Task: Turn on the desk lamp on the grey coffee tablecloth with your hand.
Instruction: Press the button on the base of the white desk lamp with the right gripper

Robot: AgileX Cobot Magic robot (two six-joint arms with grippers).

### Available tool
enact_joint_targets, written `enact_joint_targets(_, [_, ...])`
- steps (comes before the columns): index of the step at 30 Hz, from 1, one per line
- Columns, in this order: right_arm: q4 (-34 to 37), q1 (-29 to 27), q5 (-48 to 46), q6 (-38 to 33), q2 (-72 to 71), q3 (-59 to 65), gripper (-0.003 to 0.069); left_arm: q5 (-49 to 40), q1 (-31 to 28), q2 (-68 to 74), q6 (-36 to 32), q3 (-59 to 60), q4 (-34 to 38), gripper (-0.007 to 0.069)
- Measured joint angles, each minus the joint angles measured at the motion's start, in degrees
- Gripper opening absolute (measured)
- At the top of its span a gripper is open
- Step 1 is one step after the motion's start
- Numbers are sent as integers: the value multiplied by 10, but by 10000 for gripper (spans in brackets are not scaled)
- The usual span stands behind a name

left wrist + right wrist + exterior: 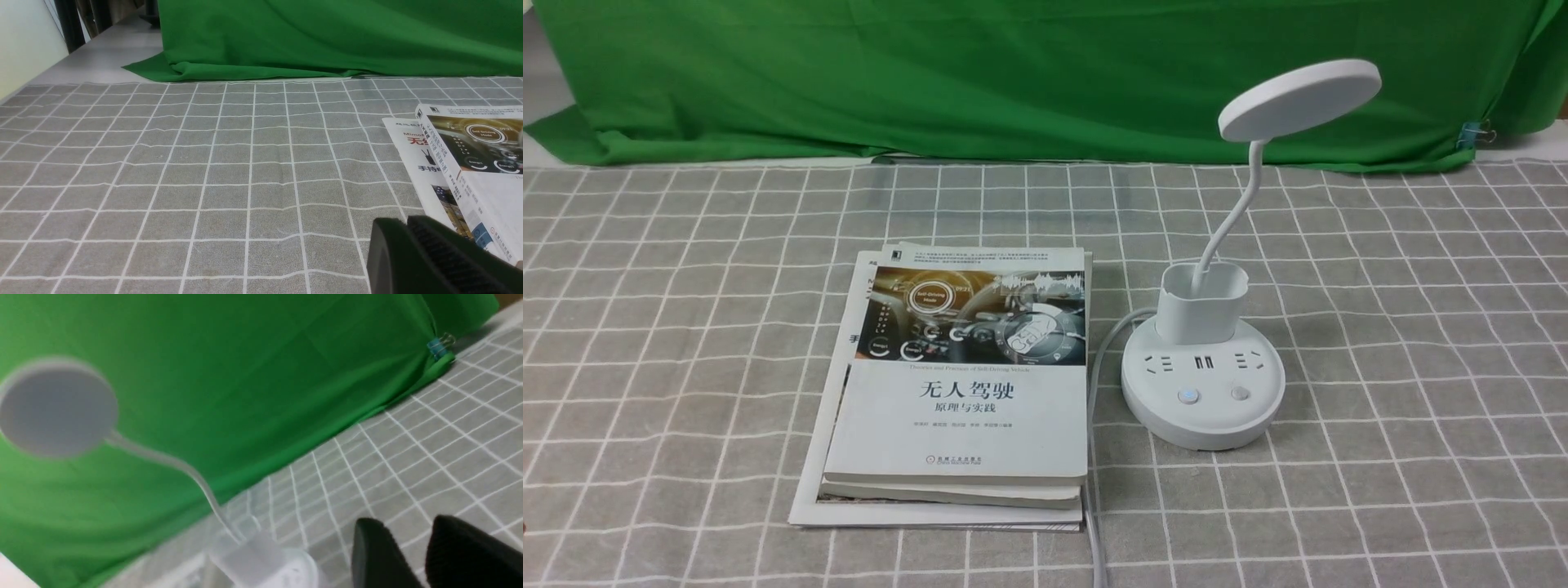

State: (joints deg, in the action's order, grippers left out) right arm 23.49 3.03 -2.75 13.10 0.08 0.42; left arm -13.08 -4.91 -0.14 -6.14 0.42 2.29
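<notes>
On the grey cloth (686, 327), the lamp (1203, 384) is standing with buttons (1189, 396) facing the robot, ready for pressing. The right gripper (408, 535) is holding its jaws slightly parted; the left gripper (404, 224), seemingly closed

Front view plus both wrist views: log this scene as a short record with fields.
lamp: desk lamp upright on the grey coffee tablecloth, head looks unlit
buttons: left button and right button on the base front
neighbour: stack of books to the lamp's left, apart from the base
cord: cord runs to the near edge
right gripper: fingers apart, touching nothing
left gripper: near the books, closed
backdrop: green cloth
</notes>
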Motion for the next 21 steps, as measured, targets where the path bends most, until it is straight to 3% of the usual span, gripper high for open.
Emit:
enact_joint_targets(4, [2, 1, 7, 27, 0, 0, 231, 0, 0, 0, 0, 0, 0, 19])
enact_joint_targets(8, [4, 21, -103, -21, 28, -56, 143, 0, 0, 0, 0, 0, 0, 19])
enact_joint_targets(9, [4, 37, -154, -78, 76, -116, 117, 0, 0, 0, 0, 0, 0, 19])
enact_joint_targets(11, [-4, 51, -220, -126, 144, -184, 105, 0, 0, 0, 0, 0, 0, 19])
enact_joint_targets(17, [-89, 63, -432, -196, 392, -371, 74, 0, 0, 0, 1, 0, 0, 19])
enact_joint_targets(21, [-104, 65, -464, -235, 528, -450, 31, 0, 0, 0, 0, 0, 0, 19])
